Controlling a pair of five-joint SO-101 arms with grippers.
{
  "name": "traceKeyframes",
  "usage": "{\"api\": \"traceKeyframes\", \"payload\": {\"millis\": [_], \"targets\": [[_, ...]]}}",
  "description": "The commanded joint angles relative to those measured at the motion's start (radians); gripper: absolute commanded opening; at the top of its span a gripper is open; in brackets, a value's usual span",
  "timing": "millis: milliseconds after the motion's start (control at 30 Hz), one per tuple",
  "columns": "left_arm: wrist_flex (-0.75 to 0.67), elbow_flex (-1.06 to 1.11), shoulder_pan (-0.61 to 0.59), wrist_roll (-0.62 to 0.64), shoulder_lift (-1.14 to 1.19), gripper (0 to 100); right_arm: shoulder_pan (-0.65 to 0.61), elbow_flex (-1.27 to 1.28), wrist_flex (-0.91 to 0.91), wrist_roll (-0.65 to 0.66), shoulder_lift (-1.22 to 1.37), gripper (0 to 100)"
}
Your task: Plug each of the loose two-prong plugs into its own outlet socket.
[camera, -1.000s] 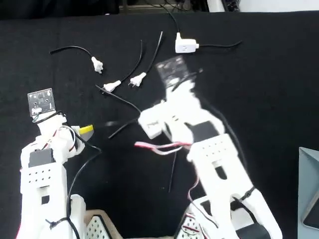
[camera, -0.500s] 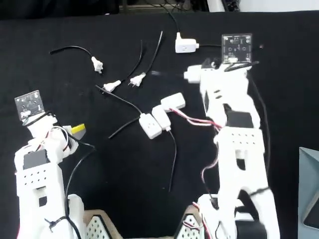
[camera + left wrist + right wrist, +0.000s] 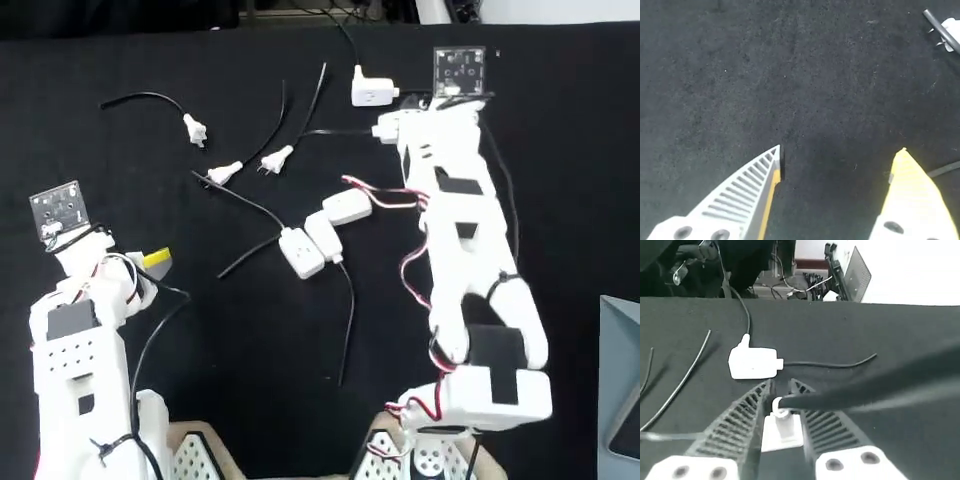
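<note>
Progress and layout, two-arm plugging task. A plug is seen seated in the far socket, so by these views that pairing is done.

The right gripper (image 3: 781, 384) pinches a white two-prong plug (image 3: 782, 426) between its ribbed fingers. The plug's black cord (image 3: 850, 396) trails off to the side. The held plug sits just beside the far outlet socket (image 3: 371, 93), apart from it and inserted in another white socket. The far socket is a white block with its own cord running off to the right.

Three loose plugs lie at far left on the black surface (image 3: 560, 180): the leftmost plug (image 3: 195, 130), the middle plug (image 3: 224, 172) and the rightmost plug (image 3: 277, 158). Each is small and white with a thin black cord.

Three white outlet sockets lie mid-surface: an upper socket (image 3: 347, 206) and a lower pair (image 3: 311, 244) lying side by side.

The left gripper (image 3: 840, 152) is spread and empty over bare cloth, near left.
</note>
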Motion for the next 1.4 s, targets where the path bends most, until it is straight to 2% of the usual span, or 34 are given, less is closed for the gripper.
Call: {"api": "traceKeyframes", "payload": {"millis": [0,100,267,333,500,667,800,867,967,1067,1233,1367], "targets": [[-0.017,-0.013,-0.005,0.003,-0.017,34,0.015,-0.081,-0.017,-0.002,-0.01,16.5],[-0.017,-0.012,-0.004,0.003,-0.017,34,0.009,-0.085,0.04,0.002,-0.035,22.4],[-0.017,-0.01,-0.004,0.003,-0.017,34,0.008,-0.064,0.15,-0.002,-0.157,21.8],[-0.017,-0.01,-0.004,0.003,-0.017,34,0.008,-0.038,0.245,-0.003,-0.246,18.2],[-0.029,-0.007,0.002,0.002,-0.011,34,-0.037,0.101,0.52,-0.003,-0.539,1.0],[-0.009,-0.041,0.068,-0.08,-0.008,34,-0.101,0.337,0.687,-0.005,-0.846,1.2],[0.138,-0.222,0.084,-0.092,0.025,34,-0.11,0.542,0.698,-0.005,-1.033,1.2],[0.242,-0.363,0.096,-0.143,0.095,34,-0.11,0.631,0.694,-0.003,-1.089,1.3],[0.381,-0.598,0.13,-0.204,0.284,34,-0.112,0.74,0.632,-0.025,-1.125,1.3],[0.46,-0.822,0.157,-0.253,0.511,34,-0.107,0.794,0.562,-0.089,-1.135,1.3],[0.48,-1.135,0.232,-0.258,0.839,34,-0.08,0.805,0.542,-0.103,-1.138,1.3],[0.416,-1.346,0.315,-0.258,1.069,34,-0.006,0.805,0.535,-0.129,-1.139,1.3]]}}
